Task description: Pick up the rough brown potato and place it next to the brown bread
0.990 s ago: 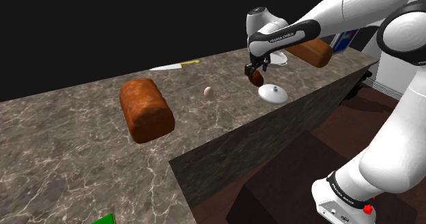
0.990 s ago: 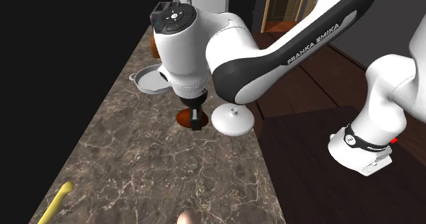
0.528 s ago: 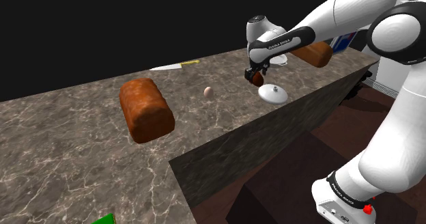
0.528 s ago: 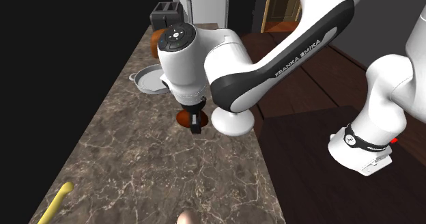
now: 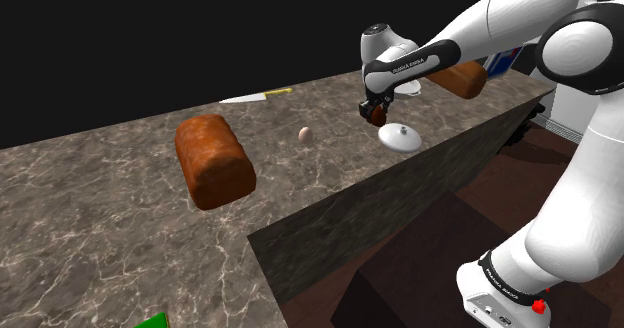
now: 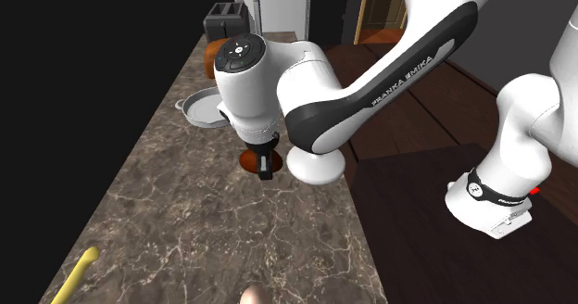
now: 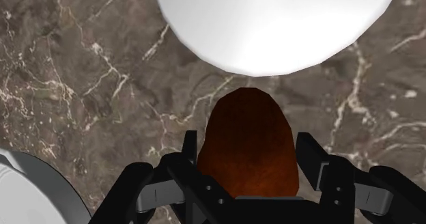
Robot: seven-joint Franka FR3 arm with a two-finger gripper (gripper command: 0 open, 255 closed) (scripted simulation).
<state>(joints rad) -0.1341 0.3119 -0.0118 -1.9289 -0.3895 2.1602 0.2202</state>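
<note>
Here, gripper: clamped on the reddish-brown potato from both sides.
Potato's place: over the marbled counter, just beside the white lid.
Bread: the brown loaf lies on the counter, well apart from the potato, with a small egg between.
Counter's far edge: a yellow-handled knife.
</note>
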